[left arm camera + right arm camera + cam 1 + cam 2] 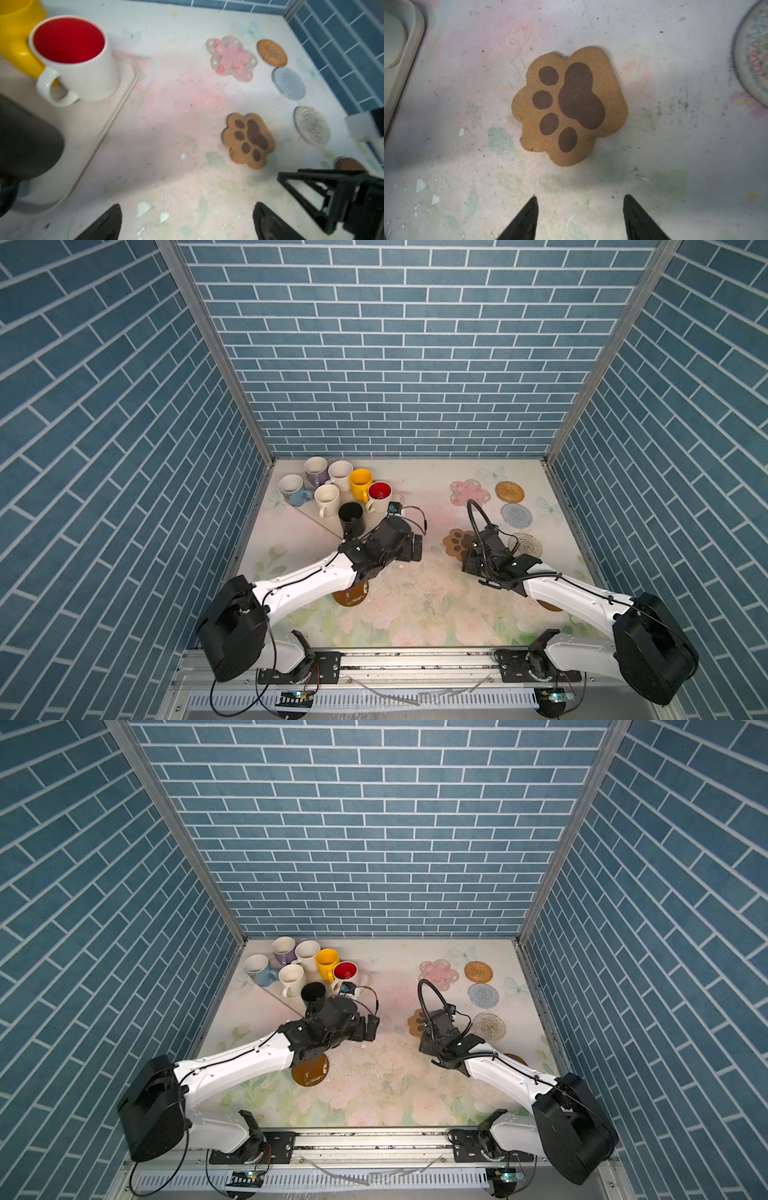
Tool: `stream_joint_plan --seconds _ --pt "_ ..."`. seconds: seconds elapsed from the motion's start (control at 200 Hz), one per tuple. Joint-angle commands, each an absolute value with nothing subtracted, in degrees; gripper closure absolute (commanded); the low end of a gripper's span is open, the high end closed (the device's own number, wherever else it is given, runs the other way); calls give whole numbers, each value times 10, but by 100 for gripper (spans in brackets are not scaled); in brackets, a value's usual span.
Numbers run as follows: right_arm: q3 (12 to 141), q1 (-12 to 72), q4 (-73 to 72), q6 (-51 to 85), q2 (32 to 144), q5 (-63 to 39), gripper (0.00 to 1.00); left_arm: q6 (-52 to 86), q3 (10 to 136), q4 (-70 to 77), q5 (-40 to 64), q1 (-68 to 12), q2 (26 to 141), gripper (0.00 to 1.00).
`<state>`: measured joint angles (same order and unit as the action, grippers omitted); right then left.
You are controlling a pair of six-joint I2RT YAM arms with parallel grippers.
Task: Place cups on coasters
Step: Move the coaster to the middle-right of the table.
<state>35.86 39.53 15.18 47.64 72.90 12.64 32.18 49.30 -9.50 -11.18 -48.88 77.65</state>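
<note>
At the far left of the flower-printed counter [424, 510], seven mugs stood upright, mouths up, crowded on a large cream rectangular tray [119, 104] whose outline was hard to trace in both top views. Farthest back were a lavender mug [316, 471] and a cream-white mug [340, 475]. Nearer were a light blue mug [293, 490], a second cream-white mug [327, 498], a yellow mug [360, 483], a white mug with red inside [379, 493] and a black mug [351, 517].

The yellow and red-lined mugs turned their handles toward the near edge. The black mug's handle could not be made out, and in the left wrist view that mug was blurred and cut off.

On the right lay a pink flower coaster [469, 492], a woven rattan round coaster [509, 492], a blue woven round coaster [516, 515] and a whitish spiral round coaster [526, 544]. The brown paw-print coaster [571, 106] lay flat, toe pads toward the tray, main pad toward the spiral one.

One brown disc coaster [351, 595] was half hidden under the left arm, and another brown disc [547, 606] showed only a sliver beneath the right arm.

The left end effector [187, 218] was spread wide and empty over bare counter beside the tray. The right end effector [580, 207], hidden under its wrist in both top views, hovered just short of the paw-print coaster, fingers partly apart with nothing between them.
</note>
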Motion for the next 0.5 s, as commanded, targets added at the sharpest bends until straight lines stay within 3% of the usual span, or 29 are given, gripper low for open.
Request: stream_joint_plan --seconds 0.0,0.285,0.495 --pt "406 433 195 519 773 199 34 312 445 -132 -155 -484 717 1" --pt "460 491 213 600 870 236 29 333 318 -158 -183 -483 578 1" --pt "502 515 259 659 928 271 27 339 270 -150 -184 -483 539 1"
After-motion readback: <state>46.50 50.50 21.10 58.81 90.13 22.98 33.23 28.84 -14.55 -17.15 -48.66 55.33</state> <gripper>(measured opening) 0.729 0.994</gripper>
